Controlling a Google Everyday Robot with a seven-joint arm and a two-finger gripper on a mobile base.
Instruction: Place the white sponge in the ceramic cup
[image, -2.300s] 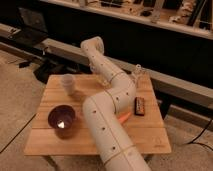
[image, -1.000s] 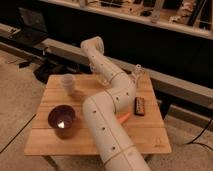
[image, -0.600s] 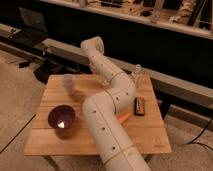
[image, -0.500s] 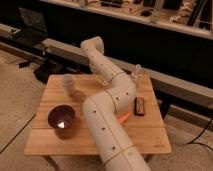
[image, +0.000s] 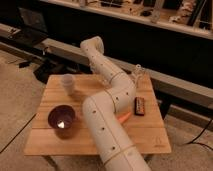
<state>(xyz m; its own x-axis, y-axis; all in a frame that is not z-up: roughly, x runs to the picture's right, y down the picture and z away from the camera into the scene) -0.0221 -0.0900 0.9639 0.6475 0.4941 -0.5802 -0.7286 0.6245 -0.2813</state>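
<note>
A pale ceramic cup stands upright near the far left corner of the wooden table. My white arm rises from the front, bends over the table's middle and reaches to the back. There my gripper hangs by the table's back edge, to the right of the cup. The white sponge does not show in this view; the arm covers much of the table's middle.
A dark purple bowl sits at the front left. An orange carrot piece lies beside the arm, and a dark brown bar lies to the right of it. A dark bench and shelving run behind the table.
</note>
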